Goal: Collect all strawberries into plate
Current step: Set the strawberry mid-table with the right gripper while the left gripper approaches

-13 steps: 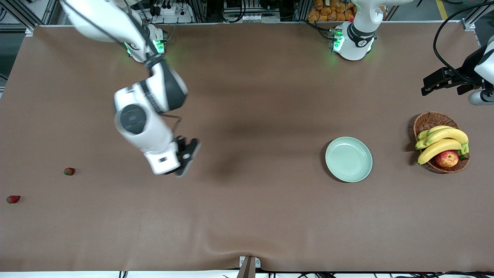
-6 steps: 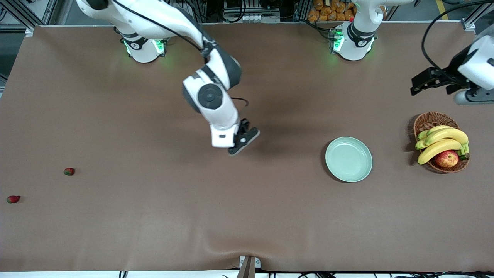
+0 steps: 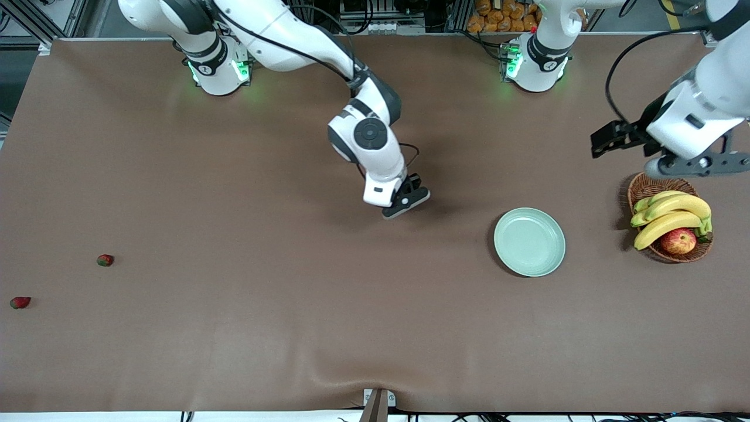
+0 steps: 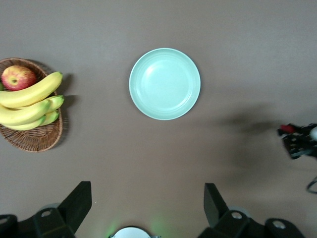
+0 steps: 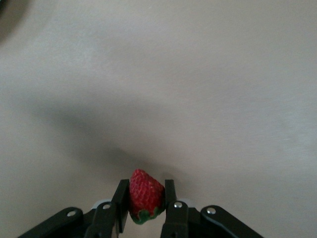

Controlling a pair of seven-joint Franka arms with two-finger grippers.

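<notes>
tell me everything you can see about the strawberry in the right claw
The strawberry is small, red and dimpled with seeds, with a green leafy cap at the end toward the wrist and its tip pointing away. It looks whole and unsquashed. The right claw is shut on it, one finger pressing each side, holding it in the air over bare brown table, short of the plate. Nothing else touches it.

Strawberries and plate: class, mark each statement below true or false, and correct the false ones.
1. The right claw grips a strawberry. True.
2. The plate already holds a strawberry. False: it is empty.
3. Two strawberries lie on the table toward the right arm's end. True.
4. The left claw is shut on a banana. False: it is open and holds nothing, above the table with the plate in its view.
5. The basket holds bananas and an apple. True.
</notes>
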